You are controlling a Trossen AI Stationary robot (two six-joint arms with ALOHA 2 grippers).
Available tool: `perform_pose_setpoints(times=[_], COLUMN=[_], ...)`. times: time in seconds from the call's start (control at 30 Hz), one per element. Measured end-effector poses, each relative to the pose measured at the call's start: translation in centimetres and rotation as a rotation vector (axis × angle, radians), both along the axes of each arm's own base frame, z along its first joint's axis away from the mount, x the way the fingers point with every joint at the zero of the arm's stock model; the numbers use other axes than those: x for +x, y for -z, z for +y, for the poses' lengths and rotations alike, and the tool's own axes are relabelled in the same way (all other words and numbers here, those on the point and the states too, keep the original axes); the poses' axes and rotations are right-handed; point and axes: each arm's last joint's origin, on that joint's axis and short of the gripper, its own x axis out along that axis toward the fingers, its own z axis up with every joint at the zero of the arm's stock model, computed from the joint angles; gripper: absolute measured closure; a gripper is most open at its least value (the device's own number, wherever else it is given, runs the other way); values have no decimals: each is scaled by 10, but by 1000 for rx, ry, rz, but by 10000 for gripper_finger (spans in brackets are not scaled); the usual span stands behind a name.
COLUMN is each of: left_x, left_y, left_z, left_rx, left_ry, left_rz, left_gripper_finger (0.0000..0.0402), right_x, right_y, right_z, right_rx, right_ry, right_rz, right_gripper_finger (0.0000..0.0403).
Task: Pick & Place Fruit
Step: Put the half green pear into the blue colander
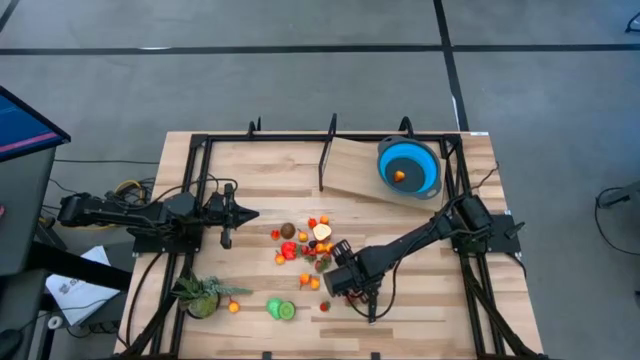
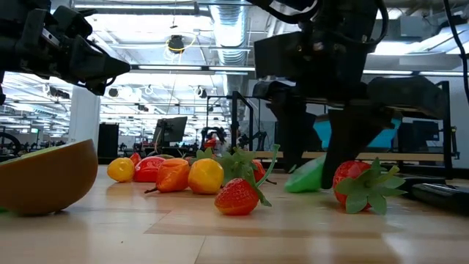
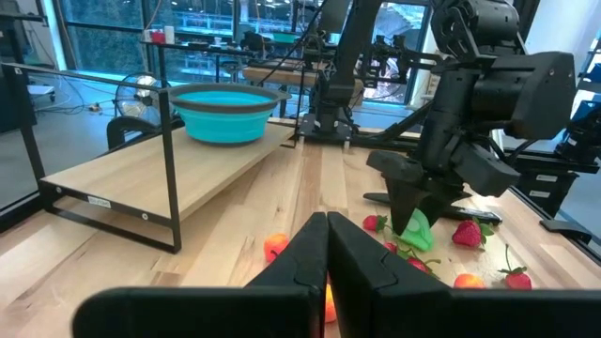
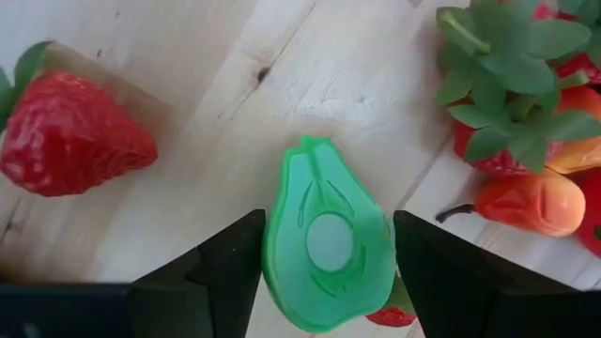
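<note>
Small toy fruits [image 1: 305, 248] lie scattered mid-table: red strawberries [image 2: 238, 196], orange and yellow pieces, and a brown one. My right gripper [image 1: 345, 283] is down at the near edge of this cluster, its fingers around a flat bright green fruit half [image 4: 329, 244]. The blue bowl [image 1: 408, 167] stands on a raised board at the far right, with one orange fruit [image 1: 400, 175] inside. My left gripper [image 1: 228, 215] hovers shut at the table's left, away from the fruit. My right gripper is still part open around the green fruit half, at its two long side edges [image 4: 274, 246], one finger on each side. The fingers [image 2: 341, 158] come from above, pointing down. The piece's flat face shows toward the wrist camera, and its lower end seems to rest on the table [image 2: 304, 187].
A spiky green plant [image 1: 198, 295] and two green slices [image 1: 281, 309] lie near the front edge. A brown fruit half [image 2: 44, 176] lies close to the low camera. The sloped wooden board [image 1: 350, 170] and black frame rails [image 1: 325, 150] stand at the far side.
</note>
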Motion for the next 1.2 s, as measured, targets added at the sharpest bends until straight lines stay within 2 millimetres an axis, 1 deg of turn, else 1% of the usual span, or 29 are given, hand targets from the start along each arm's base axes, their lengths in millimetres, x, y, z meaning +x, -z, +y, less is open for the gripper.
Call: perform_pose_setpoints(times=[0.33, 0.63, 0.97, 1.07, 1.2], left_x=[0, 0, 0, 0, 0], left_y=[0, 0, 0, 0, 0], left_z=[0, 0, 0, 0, 0], left_rx=[0, 0, 0, 0, 0], left_ry=[0, 0, 0, 0, 0], left_rz=[0, 0, 0, 0, 0], left_gripper_finger=[401, 401, 401, 401, 401], right_x=[-8, -5, -1, -1, -1], right_y=[1, 1, 0, 0, 0], right_z=[-3, -2, -1, -1, -1], right_rx=[-32, -3, 14, 18, 21], right_ry=[0, 48, 51, 60, 69], right_rz=[80, 47, 14, 9, 8], right_gripper_finger=[178, 178, 180, 196, 241])
